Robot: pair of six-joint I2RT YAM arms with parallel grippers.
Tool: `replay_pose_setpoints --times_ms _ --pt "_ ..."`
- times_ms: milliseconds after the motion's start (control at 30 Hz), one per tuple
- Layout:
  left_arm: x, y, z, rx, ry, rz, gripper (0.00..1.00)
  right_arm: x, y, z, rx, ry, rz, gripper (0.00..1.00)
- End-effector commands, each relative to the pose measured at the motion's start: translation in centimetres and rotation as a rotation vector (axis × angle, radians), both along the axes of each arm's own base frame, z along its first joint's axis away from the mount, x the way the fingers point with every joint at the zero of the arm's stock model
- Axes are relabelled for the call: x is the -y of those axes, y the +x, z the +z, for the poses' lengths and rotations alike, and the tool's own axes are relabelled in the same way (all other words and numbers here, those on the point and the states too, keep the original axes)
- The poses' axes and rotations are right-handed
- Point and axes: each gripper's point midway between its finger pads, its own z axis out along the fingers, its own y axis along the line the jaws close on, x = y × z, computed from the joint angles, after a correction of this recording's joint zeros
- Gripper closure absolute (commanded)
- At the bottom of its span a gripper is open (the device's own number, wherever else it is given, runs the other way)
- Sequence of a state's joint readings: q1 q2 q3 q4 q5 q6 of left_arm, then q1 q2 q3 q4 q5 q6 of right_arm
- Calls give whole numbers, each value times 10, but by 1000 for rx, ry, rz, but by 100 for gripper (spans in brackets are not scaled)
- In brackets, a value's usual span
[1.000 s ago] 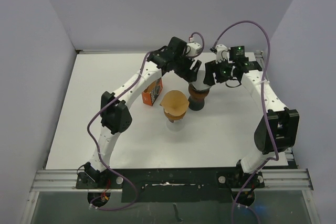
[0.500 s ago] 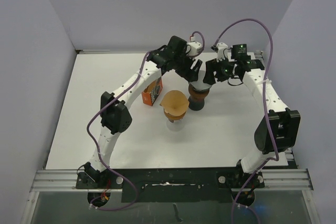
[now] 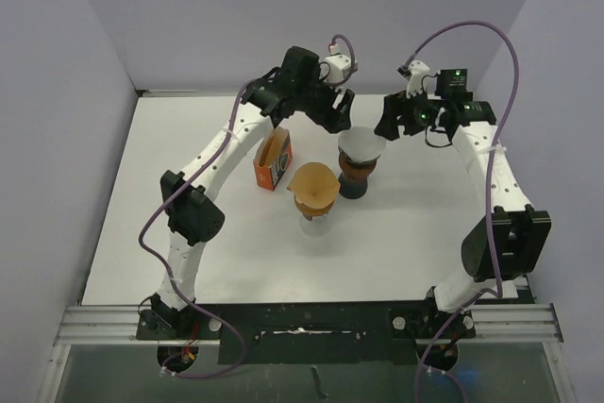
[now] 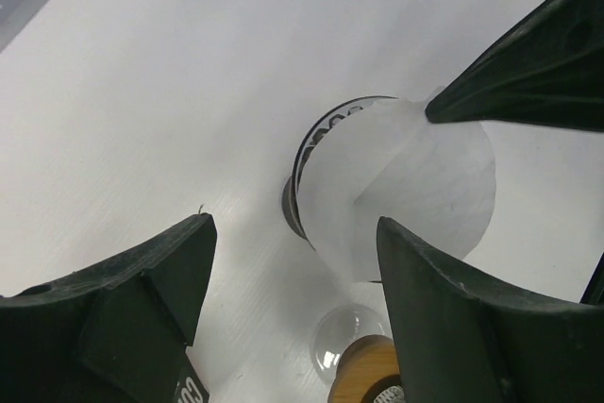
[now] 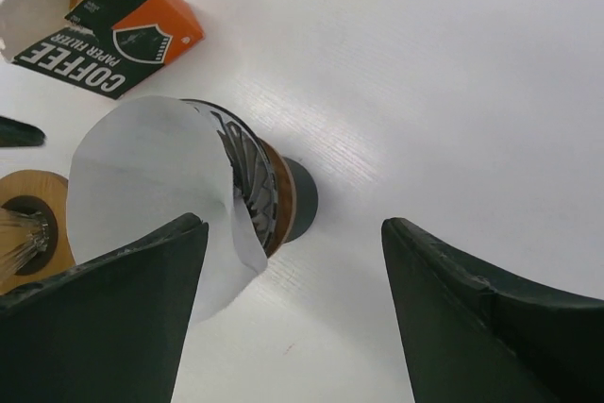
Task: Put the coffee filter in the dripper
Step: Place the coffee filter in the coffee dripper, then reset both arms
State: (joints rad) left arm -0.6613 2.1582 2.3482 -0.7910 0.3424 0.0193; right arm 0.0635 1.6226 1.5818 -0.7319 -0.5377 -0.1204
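Only readable text is on the orange box (image 3: 273, 159): "COFFEE PAPER FILTER" in white on a dark green panel, plus "100P" in orange on dark green. Its top flap is open, and it stands on the white desk (image 3: 189, 233) just left of the dripper.

Both arms stretch out to the far middle of the desk with elbows bowed outward, and the wrists angle down from either side. The left gripper (image 3: 338, 112) hangs above the dripper's left side and the right gripper (image 3: 389, 125) above its right side, both clear of it. Each one has its fingers spread wide with nothing between them. In the left wrist view the other arm's black fingers (image 4: 528, 73) poke in from the top right, over the edge of the paper.

The white coffee filter (image 3: 361, 145) sits in the mouth of the ribbed dripper (image 3: 357, 172), but it's lopsided. One side stands up and laps out over the rim instead of lying flat against the wall.

Right in front of the dripper there's a tan cone on a glass base (image 3: 314, 188).
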Motion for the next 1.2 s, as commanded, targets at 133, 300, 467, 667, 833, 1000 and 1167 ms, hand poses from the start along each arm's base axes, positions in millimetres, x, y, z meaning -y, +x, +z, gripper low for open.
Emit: replay_pose_setpoints --times_ms 133,300,467,667,833,1000,1167 --pt "-54 15 101 239 -64 100 31 47 3 93 235 71 -104 19" --pt "-94 36 110 299 -17 232 31 92 8 97 240 43 -224 14" --pt "-139 56 111 330 12 373 31 129 11 100 246 14 -332 6" --pt "-196 71 115 381 -7 520 27 163 12 101 273 -91 -476 1" --pt "-242 78 109 414 3 667 8 174 9 97 282 -128 -516 2" --pt "-282 73 111 438 -54 741 8 179 3 96 307 -201 -491 2" --pt "-322 60 117 449 -163 787 8 179 -5 104 376 -209 -491 3"
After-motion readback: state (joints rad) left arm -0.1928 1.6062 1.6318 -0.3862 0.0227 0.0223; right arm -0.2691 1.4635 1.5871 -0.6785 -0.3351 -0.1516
